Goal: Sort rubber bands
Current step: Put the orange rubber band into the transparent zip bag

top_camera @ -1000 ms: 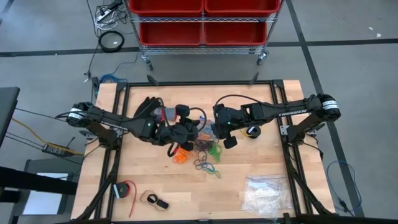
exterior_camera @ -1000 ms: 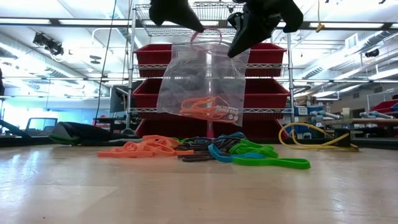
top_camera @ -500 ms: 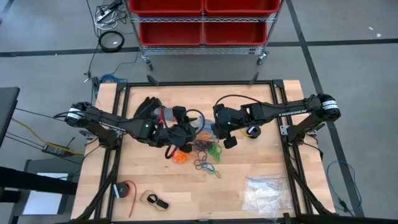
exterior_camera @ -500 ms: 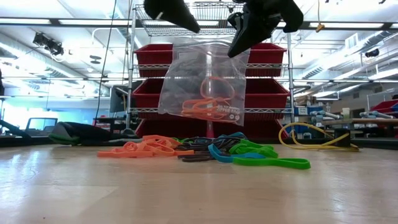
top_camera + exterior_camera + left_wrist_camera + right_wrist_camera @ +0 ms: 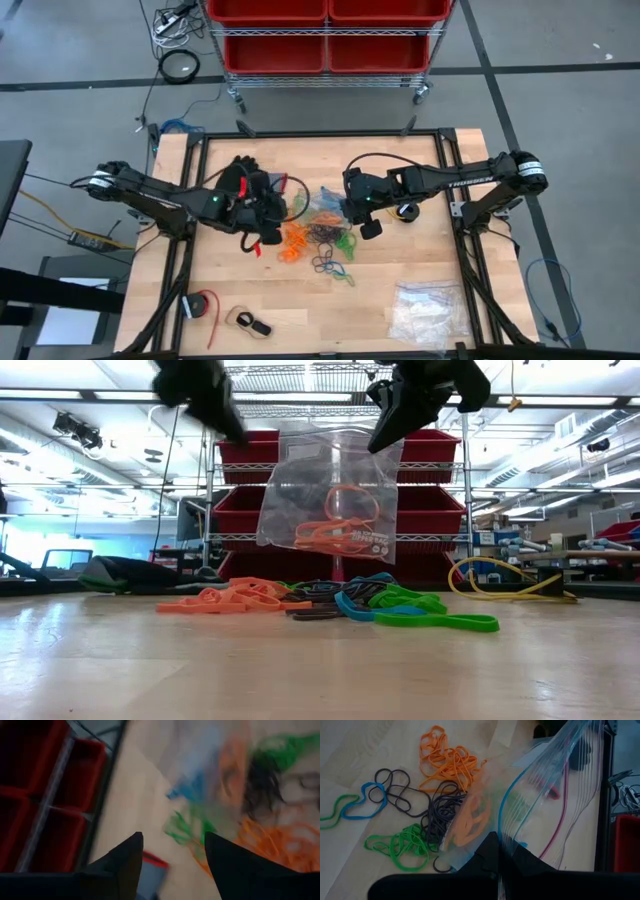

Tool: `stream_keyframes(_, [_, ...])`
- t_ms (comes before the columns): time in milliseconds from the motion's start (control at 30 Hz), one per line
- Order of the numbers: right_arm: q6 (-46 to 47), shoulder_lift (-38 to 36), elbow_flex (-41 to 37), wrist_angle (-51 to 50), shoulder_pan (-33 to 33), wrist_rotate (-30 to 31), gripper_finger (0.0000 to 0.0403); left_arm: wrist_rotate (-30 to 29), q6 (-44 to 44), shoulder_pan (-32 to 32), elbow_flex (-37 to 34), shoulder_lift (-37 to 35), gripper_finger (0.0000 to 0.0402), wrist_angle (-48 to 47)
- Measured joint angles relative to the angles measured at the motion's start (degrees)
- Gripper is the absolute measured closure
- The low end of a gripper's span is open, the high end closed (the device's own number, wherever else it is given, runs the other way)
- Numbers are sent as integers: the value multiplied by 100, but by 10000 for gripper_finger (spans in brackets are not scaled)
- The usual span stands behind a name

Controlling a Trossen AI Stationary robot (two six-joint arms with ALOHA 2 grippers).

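Left gripper point(image 5: 262, 222) open and empty, center-left; rubber bands point(image 5: 322, 243) lie just to its right. Right gripper point(image 5: 352, 208) clamps the bag point(image 5: 325, 490).

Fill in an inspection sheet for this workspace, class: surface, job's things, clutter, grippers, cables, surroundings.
Surface: wooden table in a black frame.
Job's things: loose rubber bands in orange, black, blue and green, heaped mid-table; some orange bands already inside a clear zip bag.
Clutter: bag of whitish pieces, red roll and a small strap near the front edge.
Grippers: right gripper shut on the zip bag's top edge, holding it above the heap; left gripper open, empty, beside the bag.
Cables: yellow cable coiled on the table's right side; more cables on the floor.
Surroundings: wire rack with red bins behind the table.
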Motion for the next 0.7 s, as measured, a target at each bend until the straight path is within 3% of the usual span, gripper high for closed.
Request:
stream_keyframes(133, [1,0,0,0,19,-4,403,149,-145,7,-1136,-44,184,1037])
stream_keyframes(400, [3,0,0,10,15,-2,403,587,-151,381,-3044,-33,184,4376])
stream_keyframes(700, [6,0,-2,235,6,-17,403,2094,-154,1313,-3759,-28,208,5033])
